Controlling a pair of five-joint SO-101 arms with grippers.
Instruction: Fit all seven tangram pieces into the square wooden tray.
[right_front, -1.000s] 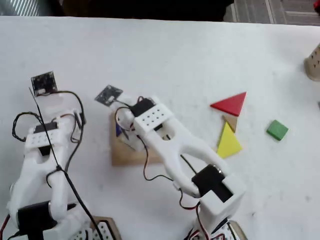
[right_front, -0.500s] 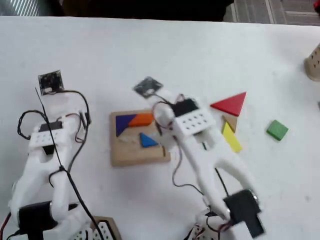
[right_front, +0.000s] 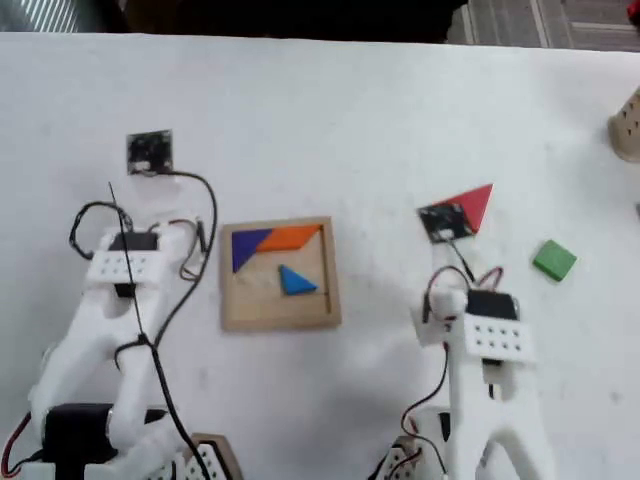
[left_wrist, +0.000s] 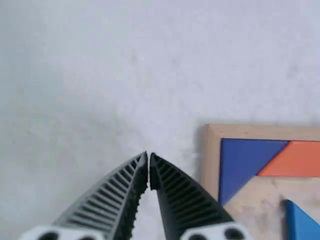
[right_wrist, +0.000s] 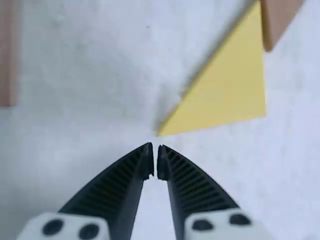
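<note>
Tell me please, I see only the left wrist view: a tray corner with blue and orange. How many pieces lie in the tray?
Observer: Three: a dark blue triangle, an orange piece and a small blue triangle in the tray.
Operator: Which pieces lie outside?
Observer: The high view shows a red triangle and a green square.
Operator: And the right gripper?
Observer: The right gripper is shut, tips near a yellow triangle's corner.

White table (right_front: 400, 110); dark strip (right_front: 250, 15) beyond far edge; grey tiled floor (right_front: 590, 22) top right.
</note>
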